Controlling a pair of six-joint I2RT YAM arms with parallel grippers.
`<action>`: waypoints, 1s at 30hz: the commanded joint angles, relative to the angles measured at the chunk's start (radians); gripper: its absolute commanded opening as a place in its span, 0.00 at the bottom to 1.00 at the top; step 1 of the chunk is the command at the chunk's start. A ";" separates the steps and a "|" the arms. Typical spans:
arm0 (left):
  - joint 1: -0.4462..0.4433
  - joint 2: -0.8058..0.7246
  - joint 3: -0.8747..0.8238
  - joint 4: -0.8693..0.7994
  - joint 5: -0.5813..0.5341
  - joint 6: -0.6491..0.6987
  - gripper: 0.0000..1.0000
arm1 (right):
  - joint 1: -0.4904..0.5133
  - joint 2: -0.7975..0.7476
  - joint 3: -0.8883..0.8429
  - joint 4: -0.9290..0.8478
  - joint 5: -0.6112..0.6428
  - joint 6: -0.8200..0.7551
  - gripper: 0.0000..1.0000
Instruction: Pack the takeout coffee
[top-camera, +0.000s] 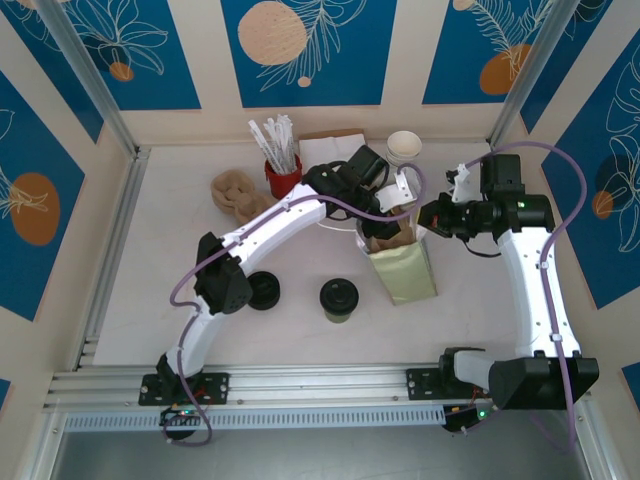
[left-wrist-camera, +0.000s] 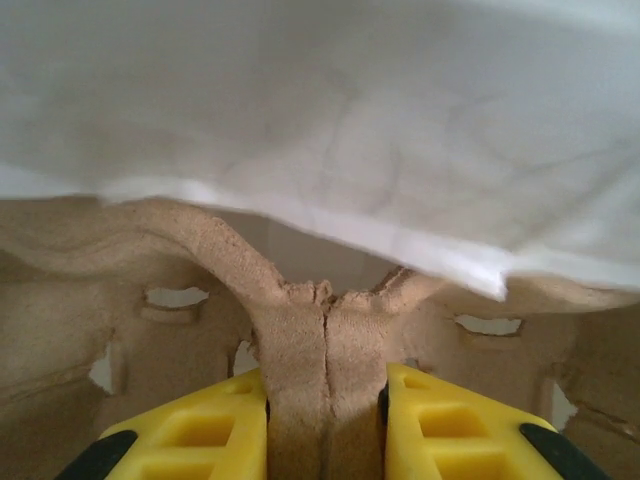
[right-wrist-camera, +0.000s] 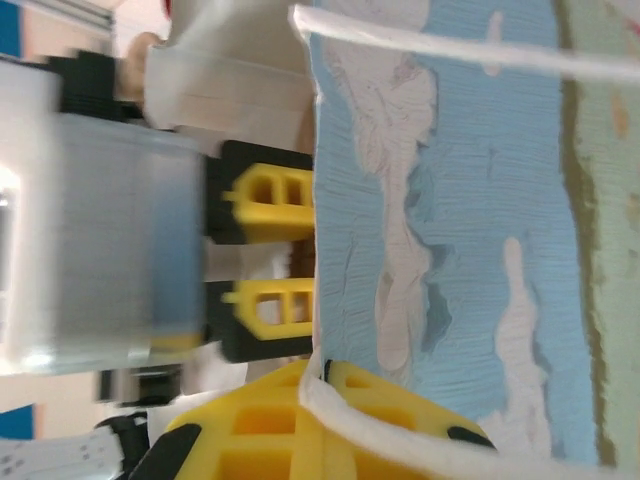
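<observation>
Seating the moulded pulp cup carrier (left-wrist-camera: 300, 330) in the paper bag (top-camera: 408, 272) is, by my judgement, the step in hand.

1. Left pincer (left-wrist-camera: 327, 425): it is closed down to a narrow gap on the carrier's central ridge, one yellow finger on each side. The bag's white inner wall hangs just above the carrier.
2. Right pincer (top-camera: 428, 216): it sits at the bag's mouth. A white edge of the bag lies across one yellow finger in the right wrist view. This pincer is clamped shut.
3. Lidded coffee cup (top-camera: 338, 298): it stands upright on the table (top-camera: 160, 260), outside the bag and just to its left. The loose black lids (top-camera: 265, 290) are on its other side. Neither pincer touches it.

Procedure, as I judge it:
- Hold the mouth wide with the right pincer so the wall does not fold onto the carrier.
- Lower the carrier level. A tilt would probably wedge a corner against the side.
- Grip the ridge lightly, because pulp crushes and tears at its seam.
- Release only when the carrier rests flat on the bag's floor.
- Withdraw straight up, clear of the rim.
</observation>
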 joint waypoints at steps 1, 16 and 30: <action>-0.017 -0.056 -0.007 -0.046 -0.021 0.040 0.26 | 0.005 -0.024 -0.016 0.042 -0.168 0.061 0.02; -0.017 -0.010 -0.019 -0.016 0.024 0.023 0.26 | -0.050 -0.105 -0.173 0.066 -0.102 0.025 0.00; -0.063 0.087 0.073 -0.007 0.039 0.016 0.26 | -0.100 -0.132 -0.179 0.074 -0.084 0.037 0.00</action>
